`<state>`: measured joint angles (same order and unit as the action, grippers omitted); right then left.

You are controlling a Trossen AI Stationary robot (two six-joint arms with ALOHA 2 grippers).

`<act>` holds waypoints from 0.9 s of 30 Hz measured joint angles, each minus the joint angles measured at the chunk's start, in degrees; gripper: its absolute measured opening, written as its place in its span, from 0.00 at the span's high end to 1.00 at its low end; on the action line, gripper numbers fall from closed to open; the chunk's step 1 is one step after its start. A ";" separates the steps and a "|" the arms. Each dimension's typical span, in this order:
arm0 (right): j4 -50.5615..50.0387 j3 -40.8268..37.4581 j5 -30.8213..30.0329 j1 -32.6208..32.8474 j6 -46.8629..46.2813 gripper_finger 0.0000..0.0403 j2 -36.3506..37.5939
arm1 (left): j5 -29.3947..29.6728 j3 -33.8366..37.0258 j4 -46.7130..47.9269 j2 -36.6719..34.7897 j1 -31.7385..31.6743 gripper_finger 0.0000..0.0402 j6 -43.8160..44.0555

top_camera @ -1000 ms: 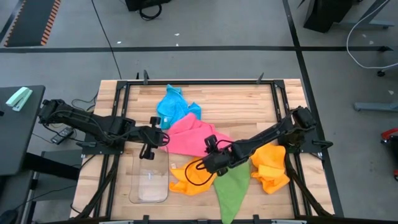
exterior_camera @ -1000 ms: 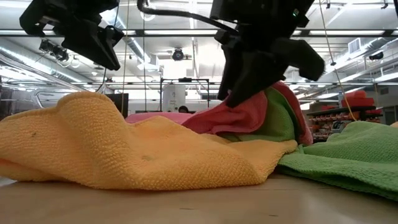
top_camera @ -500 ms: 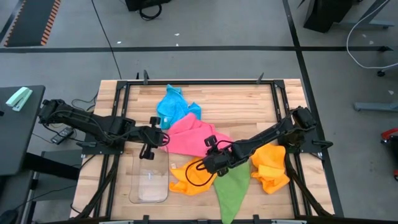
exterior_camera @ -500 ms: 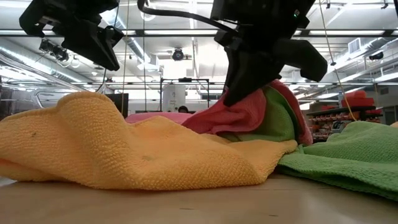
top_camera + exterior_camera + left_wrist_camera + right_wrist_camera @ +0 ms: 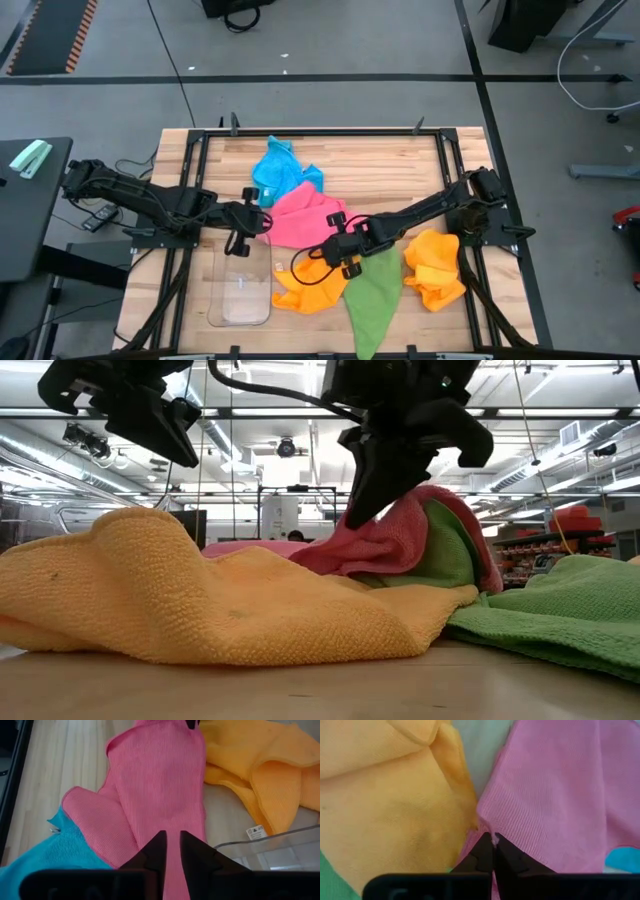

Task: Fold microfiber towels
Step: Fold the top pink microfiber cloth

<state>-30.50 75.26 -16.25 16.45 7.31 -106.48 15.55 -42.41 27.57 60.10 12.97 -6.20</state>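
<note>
A pink microfiber towel (image 5: 300,220) lies mid-table, between a sky blue towel (image 5: 280,168) farther back and an orange towel (image 5: 305,290) nearer the front. A green towel (image 5: 375,295) and a second orange one (image 5: 432,268) lie to the right. My left gripper (image 5: 258,222) is slightly open above the pink towel's left end. My right gripper (image 5: 326,246) is shut on the pink towel at its near edge, beside the orange towel. My left gripper holds nothing between its two fingers, slanting down from the table's left. The cloth below the fingers lies on the table. My right gripper pinches the pink towel's near edge (image 5: 490,827) at its fingertips, slanting down from the right. That edge is drawn up to the fingers (image 5: 372,530), while the rest rests on the table and the neighbouring towels.
A clear plastic tray (image 5: 240,290) stands on the table near the front left, just in front of my left gripper. A black metal frame (image 5: 320,132) runs along the table's edges. Bare wood shows at the far right (image 5: 400,170).
My right gripper has shut on the pink towel's near edge and gone a little toward the table's left and far side, rolling slightly. The towel's near right part has been gathered. The left end has stayed still.
</note>
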 joint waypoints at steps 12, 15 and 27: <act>-0.02 0.00 -4.59 -2.22 -1.80 0.99 3.71 | 0.07 0.00 -1.51 0.75 0.00 0.82 1.14; -0.59 0.00 -5.69 -3.74 -2.69 0.99 7.25 | 0.53 -0.05 -4.62 1.65 0.00 0.78 1.16; -2.96 0.02 -4.65 -10.32 -9.69 1.00 14.08 | 7.32 0.00 -13.97 11.81 -0.07 0.49 2.62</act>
<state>-33.46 75.29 -20.90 6.12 -2.38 -92.40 22.87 -42.42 13.60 71.91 12.90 -3.57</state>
